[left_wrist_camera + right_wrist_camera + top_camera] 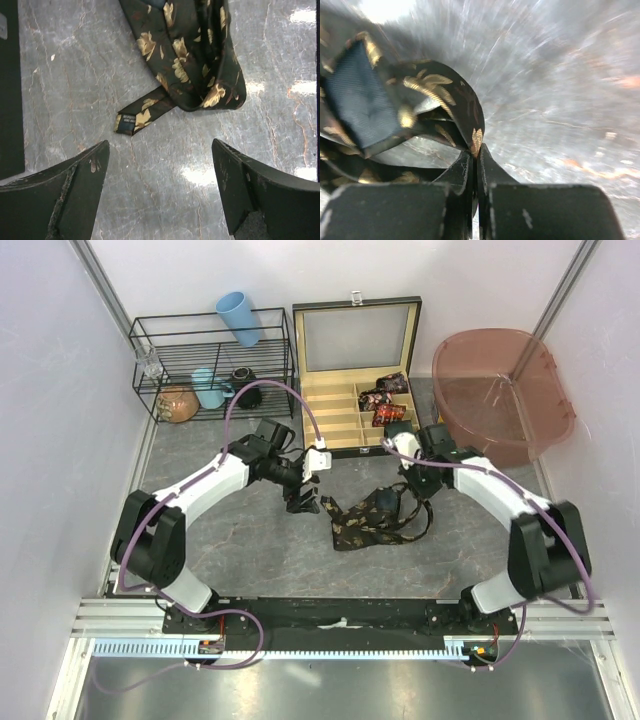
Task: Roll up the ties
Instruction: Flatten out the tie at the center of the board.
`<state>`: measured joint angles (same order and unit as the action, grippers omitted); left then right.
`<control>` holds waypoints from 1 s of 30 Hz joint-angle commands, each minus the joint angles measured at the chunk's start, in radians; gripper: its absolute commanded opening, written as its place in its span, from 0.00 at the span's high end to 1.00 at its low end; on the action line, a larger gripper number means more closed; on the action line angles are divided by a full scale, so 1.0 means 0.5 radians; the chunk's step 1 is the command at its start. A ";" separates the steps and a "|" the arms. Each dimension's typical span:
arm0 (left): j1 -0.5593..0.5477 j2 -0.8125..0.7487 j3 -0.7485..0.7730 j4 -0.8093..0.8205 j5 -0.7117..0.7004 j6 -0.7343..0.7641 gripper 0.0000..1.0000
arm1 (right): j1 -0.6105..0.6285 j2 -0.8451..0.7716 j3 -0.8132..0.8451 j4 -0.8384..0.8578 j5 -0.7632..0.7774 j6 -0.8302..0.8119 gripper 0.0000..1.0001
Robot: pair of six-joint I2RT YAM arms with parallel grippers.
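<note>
Dark tie [372,518] with tan flowers, crumpled on table [250,560], rolled ties [388,400] in box [325,408]

A grey marbled tabletop [250,550] forms the working surface, and bright glare patches [200,175] show on it in the left wrist view. Plain white walls [60,390] close it on three sides, with slim aluminium posts [103,285] at the back corners. Along the back stand a black wire rack [210,340], an open wooden compartment box [330,405] and a translucent pink tub [500,390]. An aluminium rail [110,615] runs along the near edge.
</note>
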<state>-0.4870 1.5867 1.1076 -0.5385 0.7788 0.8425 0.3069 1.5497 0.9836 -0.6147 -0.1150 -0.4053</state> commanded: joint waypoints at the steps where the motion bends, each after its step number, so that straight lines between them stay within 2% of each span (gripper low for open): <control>1: -0.017 -0.069 -0.052 0.190 0.078 0.058 0.12 | -0.016 -0.359 0.131 0.183 -0.218 0.175 1.00; 8: -0.014 -0.231 -0.242 0.533 -0.020 -0.010 0.11 | -0.019 -0.617 0.245 0.260 -0.344 0.344 1.00; 17: -0.032 -0.185 -0.233 0.549 -0.030 -0.019 0.11 | -0.016 -0.857 0.263 0.303 -0.270 0.421 1.00; 21: -0.038 -0.222 -0.181 0.794 -0.005 -0.264 0.12 | -0.016 -0.906 0.291 0.309 -0.264 0.552 1.00; 25: -0.048 -0.280 -0.105 1.009 -0.097 -0.574 0.10 | -0.034 -0.906 0.462 0.386 -0.267 0.740 1.00; 30: -0.023 -0.351 -0.028 1.071 -0.257 -0.688 0.08 | -0.089 -0.933 0.625 0.579 -0.261 0.951 1.00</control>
<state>-0.5072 1.4780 1.0340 -0.1108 0.7055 0.6102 0.2829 1.1152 1.2011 -0.4595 -0.2531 -0.0505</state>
